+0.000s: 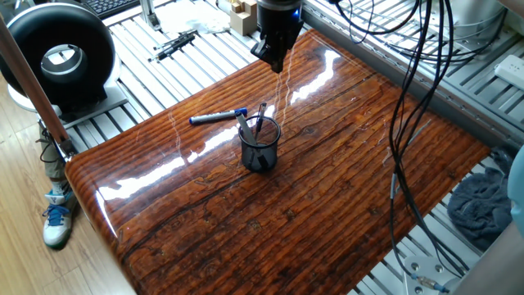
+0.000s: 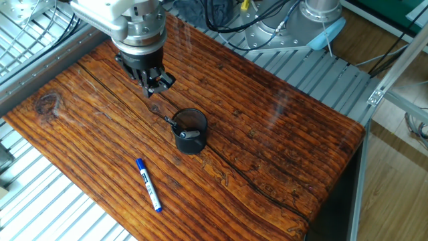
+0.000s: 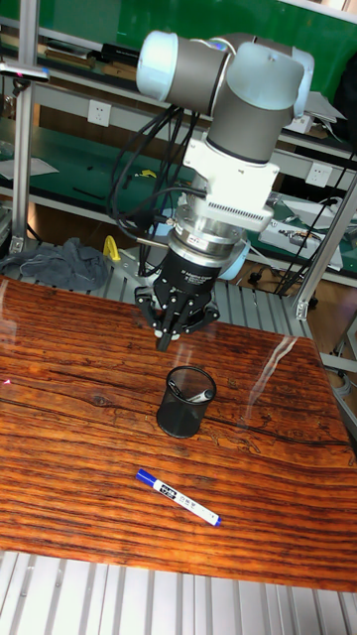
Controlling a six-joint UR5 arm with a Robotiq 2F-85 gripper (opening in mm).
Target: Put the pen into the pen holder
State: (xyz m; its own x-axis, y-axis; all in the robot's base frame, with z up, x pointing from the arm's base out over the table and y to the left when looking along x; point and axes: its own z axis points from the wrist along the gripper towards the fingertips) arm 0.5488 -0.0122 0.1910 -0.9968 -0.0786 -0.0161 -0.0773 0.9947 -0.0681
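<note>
The pen [image 2: 148, 185] lies flat on the wooden desk [image 2: 267, 154], not touched by anything. In the other fixed view its long axis runs diagonally, with the blue cap end toward the upper left and the pale barrel going down to the right. In the tall fixed view the pen [image 3: 178, 497] lies in front of the pen holder, near the desk's front edge, with the blue end to the left. In the one fixed view the pen [image 1: 218, 117] is just beside the holder, its blue end pointing toward it. The pen holder [image 2: 190, 131], a small black wire-mesh cup, stands upright near the middle of the desk, a little apart from the pen. Inside it a few dark pens lean against the rim; in the one fixed view they stick out above the pen holder [image 1: 260, 144]. The gripper [image 2: 155, 87] hangs above the desk behind the holder, pointing down. Its fingers [image 3: 166, 337] are drawn close together at the tips and they hold nothing.
</note>
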